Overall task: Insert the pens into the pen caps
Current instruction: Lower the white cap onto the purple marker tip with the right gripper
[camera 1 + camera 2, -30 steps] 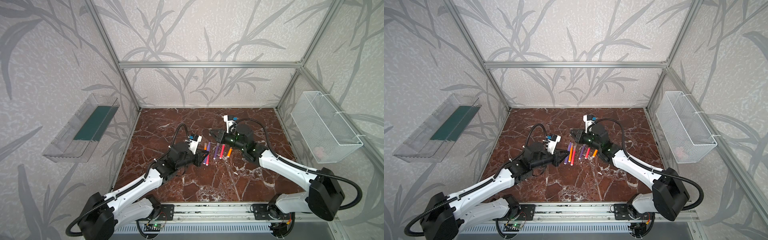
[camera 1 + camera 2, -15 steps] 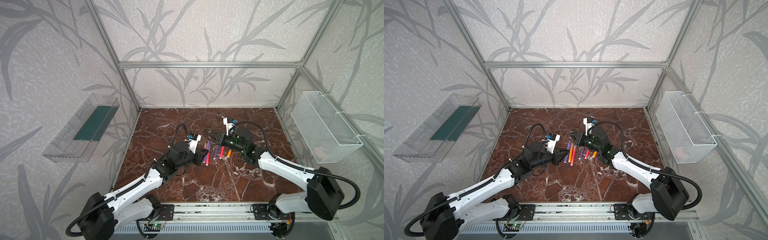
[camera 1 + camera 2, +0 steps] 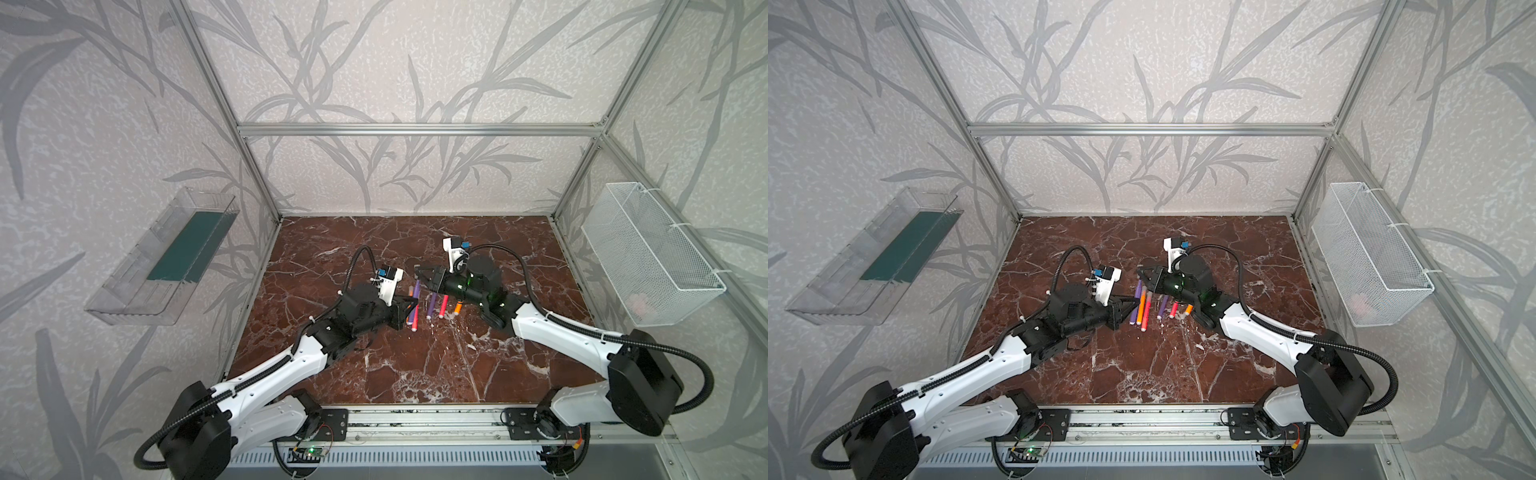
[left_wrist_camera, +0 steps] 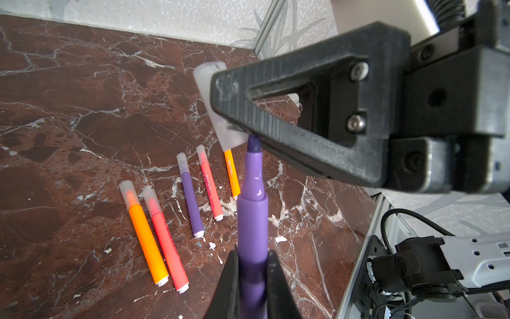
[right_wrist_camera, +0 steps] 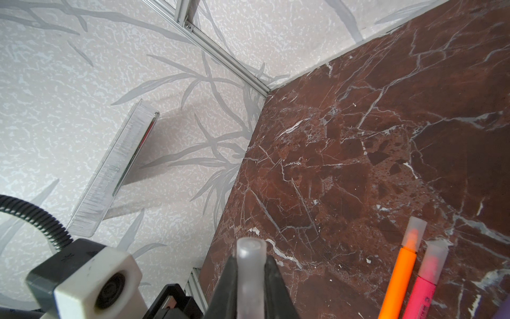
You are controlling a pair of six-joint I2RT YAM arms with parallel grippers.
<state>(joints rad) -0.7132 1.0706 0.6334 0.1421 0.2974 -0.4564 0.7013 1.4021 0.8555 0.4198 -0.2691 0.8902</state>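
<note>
My left gripper [image 4: 252, 254] is shut on an uncapped purple pen [image 4: 252, 193]. The pen's tip touches the open end of a translucent pen cap [image 4: 207, 72]. My right gripper [image 5: 250, 258] is shut on that cap [image 5: 249, 248], and its black finger [image 4: 303, 110] covers the cap's middle. In both top views the two grippers [image 3: 409, 309] [image 3: 419, 272] meet over the middle of the marble table [image 3: 415, 365]. Several capped pens lie in a row there: orange [image 4: 146, 234], pink [image 4: 165, 240], purple [image 4: 190, 201], pink [image 4: 211, 190] and orange [image 4: 231, 176].
A clear plastic tray [image 3: 166, 262] hangs on the left wall and a white wire basket [image 3: 648, 257] on the right wall. An aluminium rail [image 3: 415, 424] carrying both arm bases runs along the table's front edge.
The right gripper has shifted a little left and down with the cap, toward the left gripper's pen. The left gripper has hardly moved.
</note>
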